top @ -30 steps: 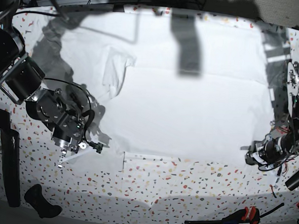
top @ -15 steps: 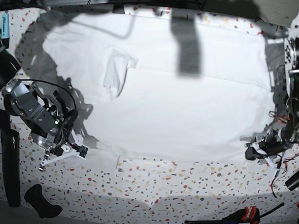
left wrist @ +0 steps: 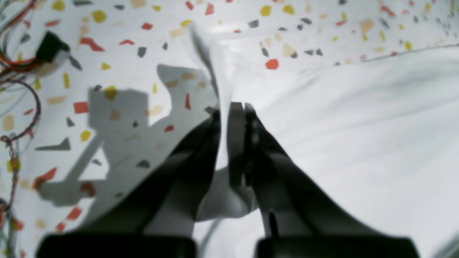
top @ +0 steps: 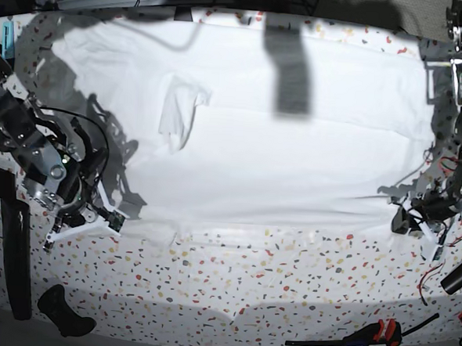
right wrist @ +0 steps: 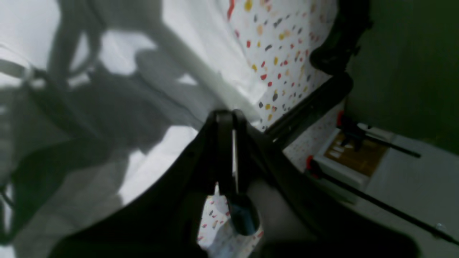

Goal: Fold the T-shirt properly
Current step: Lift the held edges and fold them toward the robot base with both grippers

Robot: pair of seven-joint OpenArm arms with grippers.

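The white T-shirt (top: 279,152) lies spread over the speckled table (top: 248,284), with one sleeve folded in at the left (top: 178,111). My left gripper (top: 404,221), at the right of the base view, is shut on a pinch of the shirt's lower right corner. The left wrist view shows its closed tip (left wrist: 231,107) with white cloth (left wrist: 358,125) between the jaws. My right gripper (top: 112,217), at the left of the base view, is shut on the lower left corner. The right wrist view shows its closed tip (right wrist: 229,116) above shadowed cloth (right wrist: 161,53).
A black and orange clamp (top: 370,338) lies at the front right edge. A black handle (top: 65,312) and a dark post (top: 14,262) stand at the front left. Loose cables (top: 446,249) hang by the left arm. Shelving and a green wall (right wrist: 394,71) lie beyond the table.
Both grippers have moved outward, away from each other, each holding its shirt corner. The shirt's lower hem is pulled wider and lifted off the table.
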